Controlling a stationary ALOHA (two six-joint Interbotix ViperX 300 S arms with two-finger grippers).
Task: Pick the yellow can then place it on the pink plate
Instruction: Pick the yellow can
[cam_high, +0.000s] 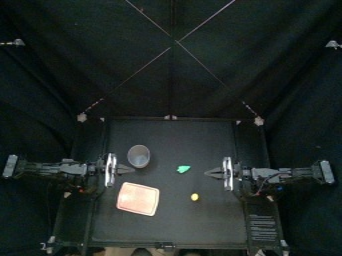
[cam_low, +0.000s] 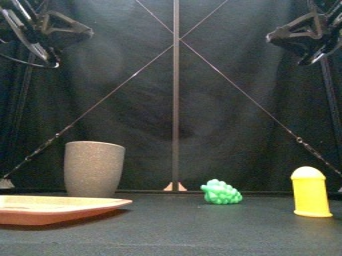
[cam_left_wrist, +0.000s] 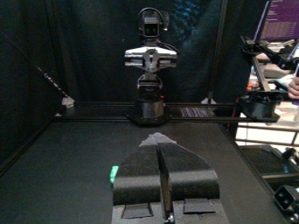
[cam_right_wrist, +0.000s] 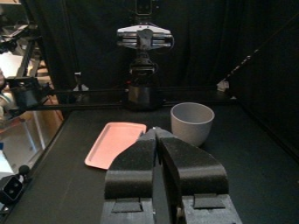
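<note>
Both my arms rest drawn back at the sides of the desk (cam_high: 167, 135), each stretched level and facing the other across it. My left pincer (cam_left_wrist: 162, 143) has its jaws pressed together on nothing, and my right pincer (cam_right_wrist: 158, 134) is closed and empty as well.

The yellow can (cam_low: 310, 191) stands upright on the desk towards the front right, nearer my right arm (cam_high: 274, 175) than my left arm (cam_high: 60, 170). It is well apart from the pink plate (cam_low: 54, 208), which lies flat at the front left. Only the top and front views show the can.

From level with the desk, the front view gives its rounded top and shows a small green toy (cam_low: 221, 192) between it and the tall grey cup (cam_low: 94, 168). My right wrist view takes in the plate and the cup just beside it. My left wrist view catches only a sliver of the green toy beside my jaw.
</note>
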